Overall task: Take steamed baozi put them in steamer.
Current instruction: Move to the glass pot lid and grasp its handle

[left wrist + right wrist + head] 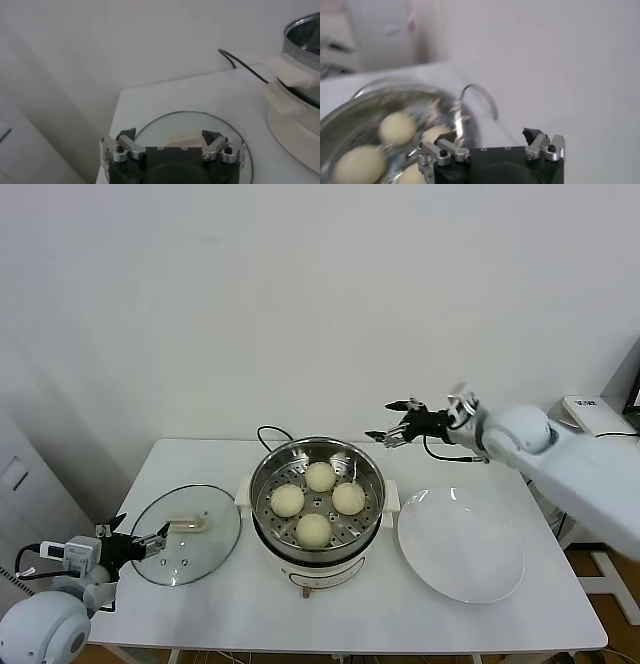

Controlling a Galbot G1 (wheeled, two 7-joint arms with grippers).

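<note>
— Evidently all four steamed baozi (319, 502) are seated on the perforated tray of the steamer (266, 474), below the right gripper (394, 421) and beyond its tips, on the near side. Can anything be seen left on the white plate (462, 545)?

— Nothing is seen on it; it lies bare below the right arm, on the far side of the pot from the glass lid (186, 534). The loading is judged complete.

— How is the right gripper held?

— Its fingers are spread wide and nothing is carried between them. It hangs in the air above the table's back edge, just past the steamer's rim, with the black cord (270, 433) beyond its tips.

— And the left gripper (136, 543)?

— It is released as well, empty, parked low at the near rim of the glass lid, which is spread out ahead of its tips.

— What is called for, then, for the step to be done well?

— A clean retreat is advised: the right arm should be kept well above the shiny rim, so that neither pot nor cord is clipped and the buns are not jostled. The fingers should be left spread while the arm is carried clear.
</note>
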